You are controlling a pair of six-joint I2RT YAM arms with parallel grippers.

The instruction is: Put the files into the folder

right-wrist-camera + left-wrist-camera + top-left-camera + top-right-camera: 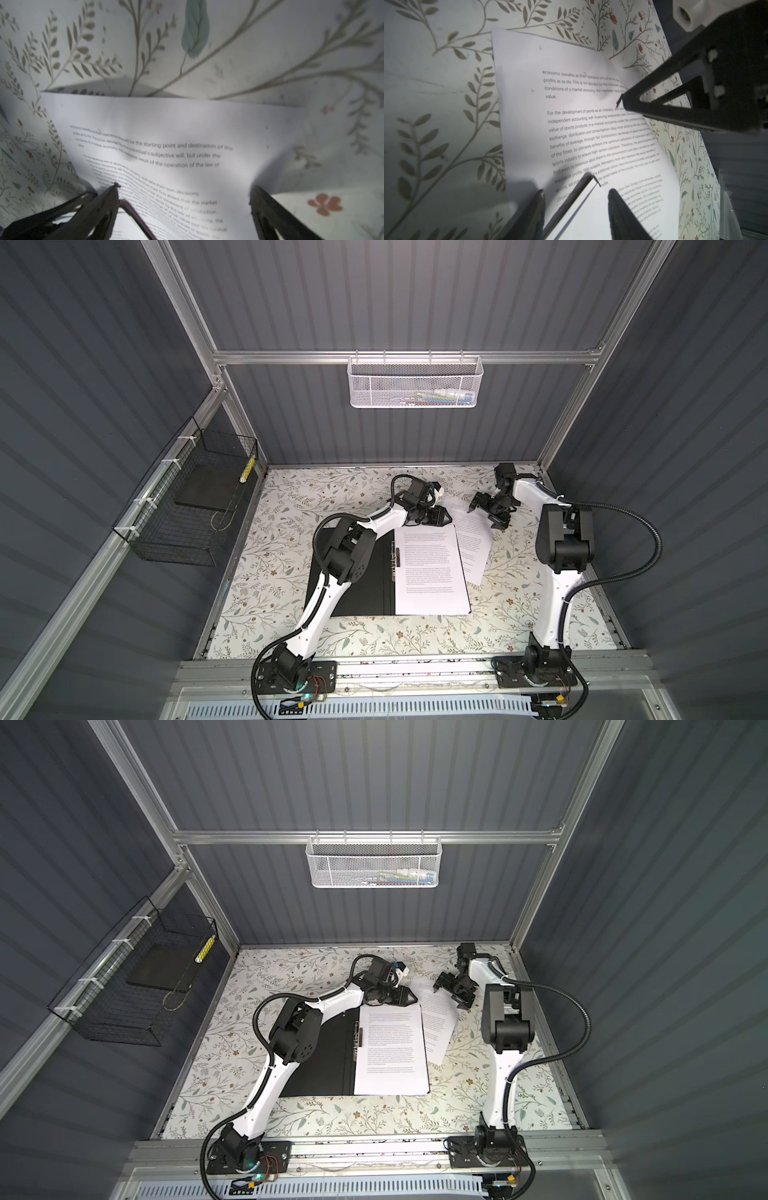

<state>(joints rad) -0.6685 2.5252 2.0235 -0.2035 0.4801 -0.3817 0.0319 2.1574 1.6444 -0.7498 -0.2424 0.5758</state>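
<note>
The folder (pixel 374 580) (pixel 328 1065) lies open on the table in both top views, black inside, with a metal clip at its spine. One file sheet (pixel 428 572) (pixel 390 1056) lies on its right half. A second, loose sheet (pixel 473 539) (pixel 571 116) (pixel 176 128) lies tilted on the table just right of it. My left gripper (pixel 446 517) (pixel 576 192) is at the folder's far right corner (pixel 571 199), half open, with the corner between its fingers and untouched. My right gripper (pixel 484 516) (pixel 184 193) hangs wide open over the loose sheet's far end.
A white mesh basket (pixel 415 381) hangs on the back rail. A black wire basket (pixel 187 506) on the left wall holds a dark flat slab (pixel 208 489). The floral table cover (pixel 332 630) shows around the folder.
</note>
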